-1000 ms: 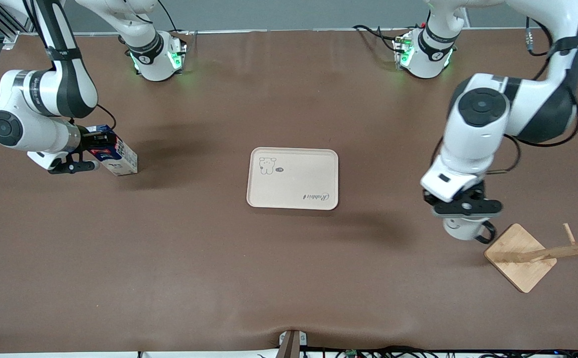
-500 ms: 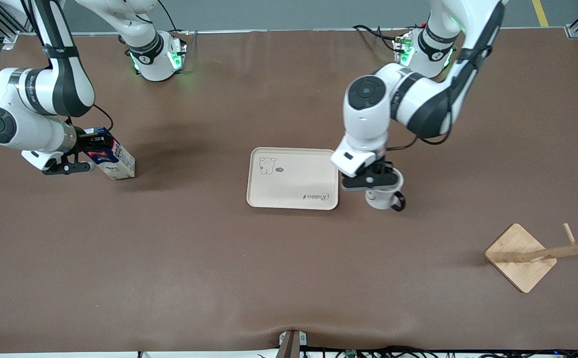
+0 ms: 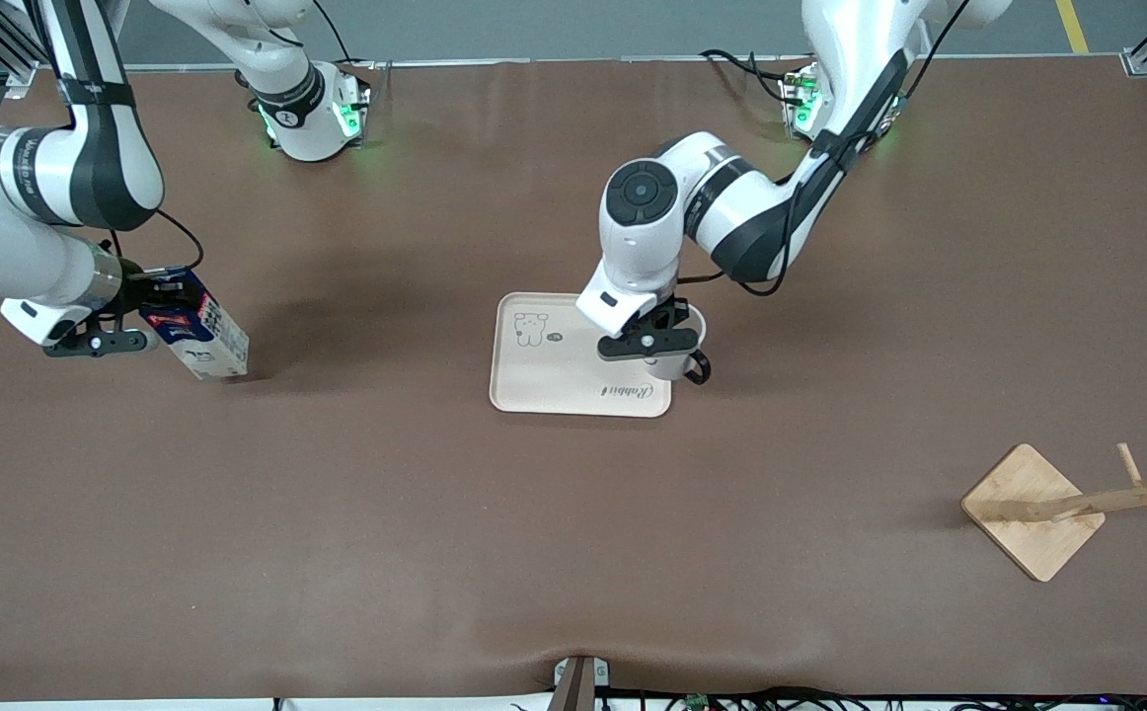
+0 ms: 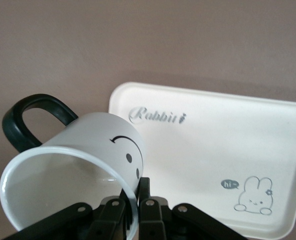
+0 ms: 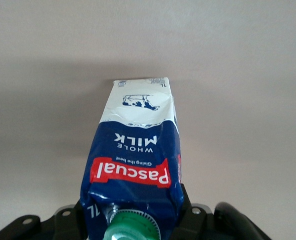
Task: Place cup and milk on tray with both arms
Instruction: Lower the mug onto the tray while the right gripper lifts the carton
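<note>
Left gripper (image 3: pixel 654 341), jaws pinched on the rim of the smiley mug (image 4: pixel 77 165), has travelled from beside the wooden rack (image 3: pixel 1067 509) at the left arm's end of the tabletop (image 3: pixel 573 533) to hang over the 3 o'clock edge of the Rabbit tray (image 3: pixel 554 370). Mug is tilted, black handle (image 3: pixel 698 367) overhanging the tray edge toward the left arm's end.

Right gripper (image 3: pixel 129 316), jaws now clamped on the top of the Pascual milk carton (image 3: pixel 193 326), has drifted slightly toward the right arm's end. Carton leans; whether its base touches the tabletop I cannot tell. It sits well apart from the tray, at 9 o'clock of it.
</note>
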Robot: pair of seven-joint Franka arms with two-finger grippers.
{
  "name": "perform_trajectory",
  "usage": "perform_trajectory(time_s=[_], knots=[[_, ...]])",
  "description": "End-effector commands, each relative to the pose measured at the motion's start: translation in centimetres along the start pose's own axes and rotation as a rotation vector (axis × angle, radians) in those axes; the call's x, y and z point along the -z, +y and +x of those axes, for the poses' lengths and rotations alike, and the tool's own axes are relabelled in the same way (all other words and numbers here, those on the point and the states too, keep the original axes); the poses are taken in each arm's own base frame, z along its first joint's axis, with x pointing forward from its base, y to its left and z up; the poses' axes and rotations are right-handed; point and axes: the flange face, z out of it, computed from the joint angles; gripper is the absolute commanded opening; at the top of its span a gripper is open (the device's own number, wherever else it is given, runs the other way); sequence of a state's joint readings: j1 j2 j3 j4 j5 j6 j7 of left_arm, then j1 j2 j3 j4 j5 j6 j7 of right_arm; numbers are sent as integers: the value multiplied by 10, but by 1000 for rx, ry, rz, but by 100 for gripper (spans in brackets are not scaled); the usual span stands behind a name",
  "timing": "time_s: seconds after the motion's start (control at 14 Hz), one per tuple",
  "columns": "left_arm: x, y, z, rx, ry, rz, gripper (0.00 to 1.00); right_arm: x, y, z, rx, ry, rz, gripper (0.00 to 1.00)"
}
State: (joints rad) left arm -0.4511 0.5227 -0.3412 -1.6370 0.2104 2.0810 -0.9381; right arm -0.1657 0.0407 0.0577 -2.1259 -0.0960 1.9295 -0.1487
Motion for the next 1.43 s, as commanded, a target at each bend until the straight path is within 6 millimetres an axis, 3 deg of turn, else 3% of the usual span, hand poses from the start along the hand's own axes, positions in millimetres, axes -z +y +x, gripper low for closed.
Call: perform_trajectory(time_s=[0.0,0.14,0.36,0.64,0.79,0.86,0.93,1.07,1.21,1.36], knots=[[-17,23,-2,15,-68,-19,0,28,8,17,0,-40,8,0],[-40,37,-14,29,-104,-10,0,40,12,27,-1,-50,11,0],[-64,41,-9,45,-131,1,0,61,8,37,3,-15,2,0],[-76,40,-12,32,-142,16,0,90,-9,60,33,27,-8,0],[-84,40,-12,29,-146,24,0,88,-24,74,24,26,-11,0],[-85,40,-12,26,-145,27,5,84,-31,76,22,16,-6,0],[-87,38,-11,32,-146,31,55,83,-43,77,24,11,32,0],[-85,36,-9,31,-138,36,100,80,-57,73,-22,-29,96,0],[-69,31,-2,34,-120,41,100,78,-78,72,-42,-54,121,0],[-34,21,15,54,-102,40,100,80,-109,72,-78,-60,137,0]])
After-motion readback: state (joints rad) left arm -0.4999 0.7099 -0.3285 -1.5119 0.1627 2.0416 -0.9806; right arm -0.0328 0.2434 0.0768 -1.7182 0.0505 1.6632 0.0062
